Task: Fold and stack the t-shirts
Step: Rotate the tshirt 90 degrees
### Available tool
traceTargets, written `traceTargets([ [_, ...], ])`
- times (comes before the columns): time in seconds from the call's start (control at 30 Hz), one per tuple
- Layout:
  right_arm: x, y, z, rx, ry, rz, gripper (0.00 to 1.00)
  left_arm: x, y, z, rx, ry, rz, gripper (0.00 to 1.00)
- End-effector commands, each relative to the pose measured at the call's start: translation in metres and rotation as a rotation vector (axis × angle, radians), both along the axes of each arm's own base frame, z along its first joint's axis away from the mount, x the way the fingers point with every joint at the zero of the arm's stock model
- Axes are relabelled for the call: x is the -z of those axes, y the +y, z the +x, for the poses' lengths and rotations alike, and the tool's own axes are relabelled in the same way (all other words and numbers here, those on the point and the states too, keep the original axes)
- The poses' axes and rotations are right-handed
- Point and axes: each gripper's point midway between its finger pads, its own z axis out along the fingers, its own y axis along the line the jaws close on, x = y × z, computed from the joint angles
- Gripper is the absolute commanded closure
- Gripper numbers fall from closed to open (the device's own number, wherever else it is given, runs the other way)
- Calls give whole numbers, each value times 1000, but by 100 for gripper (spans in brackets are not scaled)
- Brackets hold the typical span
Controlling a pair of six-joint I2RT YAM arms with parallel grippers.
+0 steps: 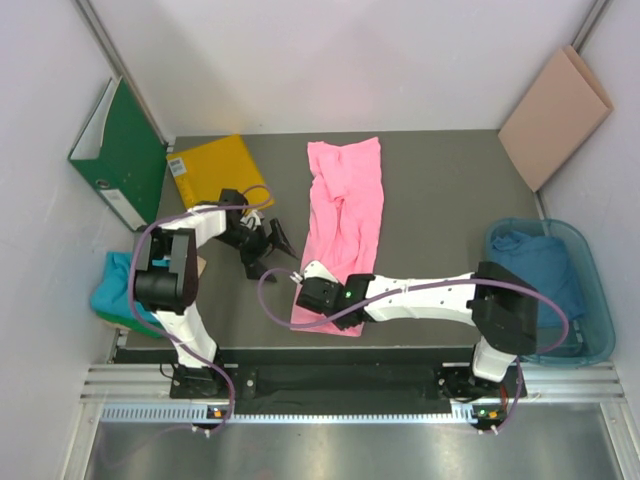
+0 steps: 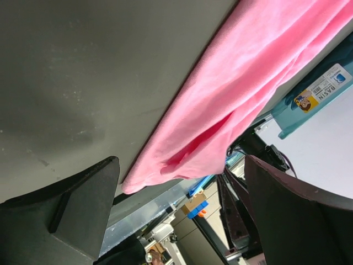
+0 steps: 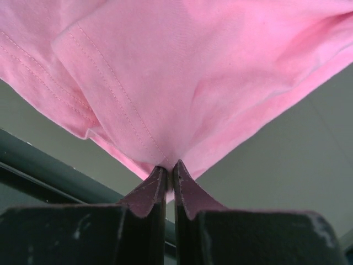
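A bright pink t-shirt [image 1: 345,205] lies as a long crumpled strip down the middle of the table. My right gripper [image 1: 308,290] sits at its near right corner, shut on the pink hem [image 3: 165,99], which bunches into the closed fingertips [image 3: 157,182]. My left gripper [image 1: 270,250] hovers just left of the shirt, open and holding nothing. From the left wrist the pink t-shirt [image 2: 231,99] runs diagonally beyond the wide-spread fingers [image 2: 71,215]. More teal t-shirts [image 1: 535,260] lie in the basin, and a teal one [image 1: 115,290] lies off the table's left side.
A clear blue basin [image 1: 598,300] stands at the right edge. A green binder [image 1: 120,150] leans on the left wall beside a yellow sheet [image 1: 210,170]. A peach board [image 1: 555,115] leans at the back right. The table's near edge runs just below the right gripper.
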Motion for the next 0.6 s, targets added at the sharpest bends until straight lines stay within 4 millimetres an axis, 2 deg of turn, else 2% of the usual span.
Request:
traceTargets([
  [0.0,-24,-4,7,32,-37,17,97,1,1,5,8,-7,0,1],
  [0.13,-20,-13,2,27,-19,-8,95,2,1,6,12,-6,0,1],
  [0.33,-4,-23,-8,15,26,-33,89,4,1,6,16,-4,1,1],
  [0.4,0,-23,-8,18,31,-43,81,6,1,6,16,-1,1,1],
  [0.47,5,-23,-8,21,34,-52,80,6,1,7,15,-3,0,1],
  [0.5,6,-22,-8,18,34,-53,75,6,0,6,15,2,-2,1],
  [0.57,8,-21,-8,18,37,-62,74,6,0,7,14,0,-2,1],
])
